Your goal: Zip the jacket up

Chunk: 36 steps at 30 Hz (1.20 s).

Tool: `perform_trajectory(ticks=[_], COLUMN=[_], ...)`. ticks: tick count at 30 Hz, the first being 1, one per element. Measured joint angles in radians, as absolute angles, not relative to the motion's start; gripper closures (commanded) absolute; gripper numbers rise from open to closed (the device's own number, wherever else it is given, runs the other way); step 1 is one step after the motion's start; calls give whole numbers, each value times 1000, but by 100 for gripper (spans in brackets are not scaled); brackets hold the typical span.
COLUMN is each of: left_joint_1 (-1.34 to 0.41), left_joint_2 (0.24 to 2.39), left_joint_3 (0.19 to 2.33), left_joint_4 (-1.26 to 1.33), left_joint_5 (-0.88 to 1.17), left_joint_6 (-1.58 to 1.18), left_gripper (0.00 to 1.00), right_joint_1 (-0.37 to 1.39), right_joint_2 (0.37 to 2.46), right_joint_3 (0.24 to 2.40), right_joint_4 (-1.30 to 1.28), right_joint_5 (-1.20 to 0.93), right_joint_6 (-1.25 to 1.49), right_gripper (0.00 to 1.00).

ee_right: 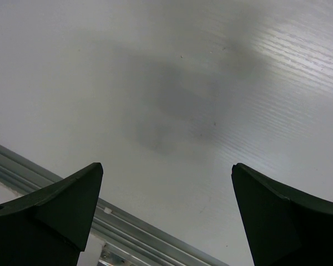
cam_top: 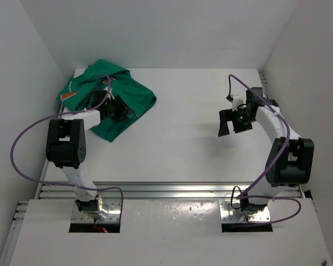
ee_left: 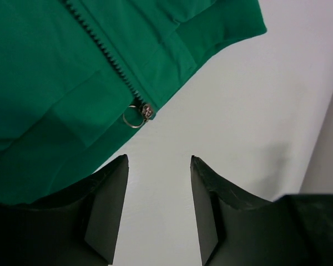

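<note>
jacket (cam_top: 108, 100): crumpled in a heap at about 10 o'clock on the table (cam_top: 188, 144), close to the far left corner; an orange patch (cam_top: 70, 95) shows at its 9 o'clock edge.
zipper: in the left wrist view a row of teeth (ee_left: 102, 47) runs down from 11 o'clock to a metal slider with a ring pull (ee_left: 139, 113), right at the fabric edge.
left gripper (ee_left: 158, 160): jaws parted with nothing between them, poised over the jacket's 4 o'clock side; the ring pull is just beyond the fingertips at 11 o'clock.
right gripper (cam_top: 236, 123): spread wide and empty, over bare table at 3 o'clock, well apart from the jacket.
handling: thin, light, limp cloth; it will likely bunch and slide along the table if the slider is pulled without an anchor.
where to hold: pinch the ring pull with one gripper and pin the hem just below the slider with the other, so the teeth line stays taut.
uncertainty: whether both tooth rows are already seated in the slider is hard to tell; it seems so.
risk: the pull is small and smooth and could slip from the pads.
</note>
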<state>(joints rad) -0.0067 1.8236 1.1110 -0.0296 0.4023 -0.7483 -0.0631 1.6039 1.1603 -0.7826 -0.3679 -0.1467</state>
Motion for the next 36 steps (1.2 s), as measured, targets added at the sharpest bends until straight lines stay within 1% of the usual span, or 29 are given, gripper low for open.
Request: perform_trajectory(ticks=[3,7,10,11,23,36], left_joint_1=[-7,-7,-7,-7,-7,-7], left_joint_2=[1860,1908,1935,1946,2044,2088], left_joint_3=[1114,1128,1139,1146,1232,1267], left_joint_4=[26,66,81,85,117,115], left_joint_5=[432,444,443,443,401,369], left_joint_6=[-787,-824,-842,-849,-879,-889], left_gripper=[49,53,54,57,58,58], right_joint_1=[-63,-63,-63,-63,-63,-63], right_joint_2=[1604,1604,1604,1604,1604,1606], right_joint_3=[1160,1160,1160,1160,1160,1186], right_joint_4=[-789,-789,-789,-789,-791,-792], right_joint_5=[-384,-399,-403,-403,-405,-403], right_joint_6=[-146,-146,-146,-146,-146,-146], right_gripper=[3,3,3,3,3,3])
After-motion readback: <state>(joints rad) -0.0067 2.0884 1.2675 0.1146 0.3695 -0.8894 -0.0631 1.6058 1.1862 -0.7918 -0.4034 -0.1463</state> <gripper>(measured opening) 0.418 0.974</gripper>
